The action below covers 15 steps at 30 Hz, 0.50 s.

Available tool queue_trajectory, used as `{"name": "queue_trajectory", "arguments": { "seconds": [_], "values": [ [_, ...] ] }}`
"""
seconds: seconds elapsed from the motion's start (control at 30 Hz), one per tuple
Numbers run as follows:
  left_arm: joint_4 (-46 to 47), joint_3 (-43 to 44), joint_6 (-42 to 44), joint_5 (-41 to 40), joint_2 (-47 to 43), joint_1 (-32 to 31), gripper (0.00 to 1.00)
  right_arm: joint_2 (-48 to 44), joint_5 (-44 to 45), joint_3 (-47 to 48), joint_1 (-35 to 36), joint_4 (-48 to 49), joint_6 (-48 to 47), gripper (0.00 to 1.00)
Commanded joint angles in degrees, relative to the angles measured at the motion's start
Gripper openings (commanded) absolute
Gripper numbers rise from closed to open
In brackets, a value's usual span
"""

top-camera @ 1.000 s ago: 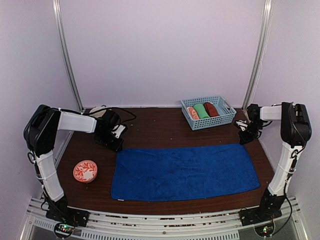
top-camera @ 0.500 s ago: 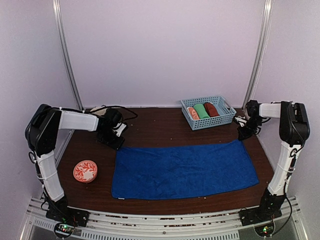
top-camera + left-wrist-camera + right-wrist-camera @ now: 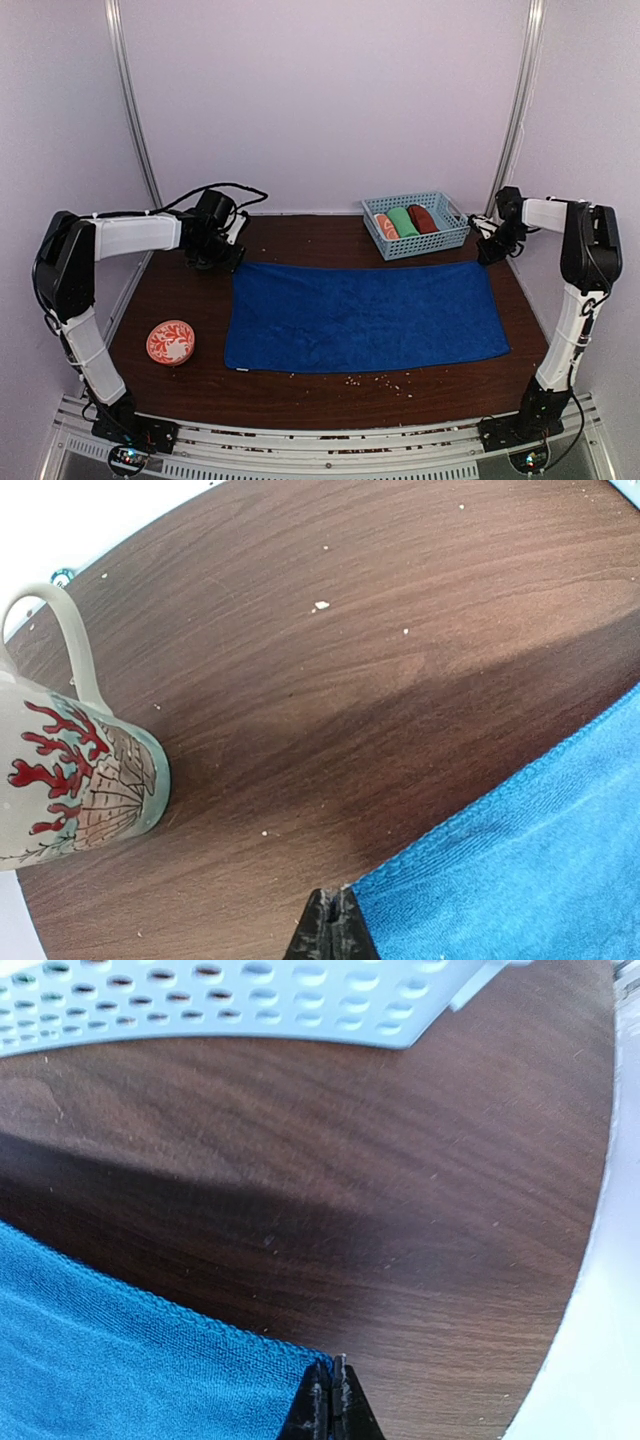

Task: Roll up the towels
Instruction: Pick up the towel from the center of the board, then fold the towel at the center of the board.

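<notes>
The blue towel [image 3: 365, 315] lies spread flat as a long rectangle across the middle of the desk [image 3: 300, 240], its long sides running left to right. The left tool [image 3: 232, 263] sits at the towel's far left corner and the right tool [image 3: 487, 257] at its far right corner, both low over the wood. In the right wrist view the dark fingertips [image 3: 318, 1410] are pressed together with the hemmed corner running in between them, so that tool is closed on the cloth. In the left wrist view the tips also meet with the corner right at them. It looks pinched there too, though only the very tips show at the frame's bottom edge.

The rust-brown towel [image 3: 423, 218] lies rolled in the pale blue basket [image 3: 425, 245] at the far right of the desk, beside a green roll [image 3: 404, 222] and an orange-and-white roll [image 3: 386, 227]. The basket stands just beyond the towel's far edge, near the right tool. A patterned mug [image 3: 75, 780] stands on the wood close to the left tool, apart from the towel. A round red-and-white dish [image 3: 171, 342] rests left of the towel's near corner. Pale crumbs [image 3: 375, 380] speckle the desk in front of the towel. A black cable [image 3: 215, 188] loops over the left arm.
</notes>
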Motion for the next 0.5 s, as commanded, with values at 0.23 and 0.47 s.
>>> {"name": "queue_trajectory", "arguments": {
  "seconds": [0.23, 0.47],
  "values": [
    [2.66, -0.80, 0.50, -1.05, -4.58, 0.75, 0.00, -8.33, -5.25, -6.86, -1.92, 7.47, -1.39, 0.00],
    [2.74, -2.90, -0.60, -0.05, -7.60, 0.75, 0.00, -11.08, -8.68, -9.67, -2.63, 8.57, -2.91, 0.00]
  ]
}}
